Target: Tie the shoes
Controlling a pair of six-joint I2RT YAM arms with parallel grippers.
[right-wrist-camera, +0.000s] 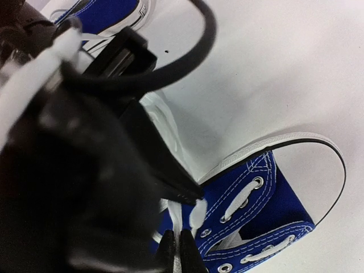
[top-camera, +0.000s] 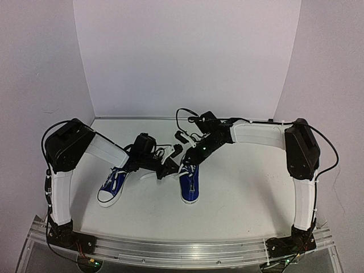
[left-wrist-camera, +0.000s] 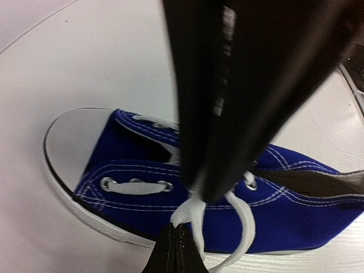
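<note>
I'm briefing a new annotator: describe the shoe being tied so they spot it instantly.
On the white table, two blue sneakers lie side by side. It is the middle shoe, toe toward the far wall. Unlike the other shoe, angled beside the left arm, its white laces are pinched by the left fingers and right fingers.

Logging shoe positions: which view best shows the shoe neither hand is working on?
Top external: the idle shoe, left of the other shoe, shows nearly whole. The right wrist view catches only its edge; the left wrist view shows only the other shoe.
</note>
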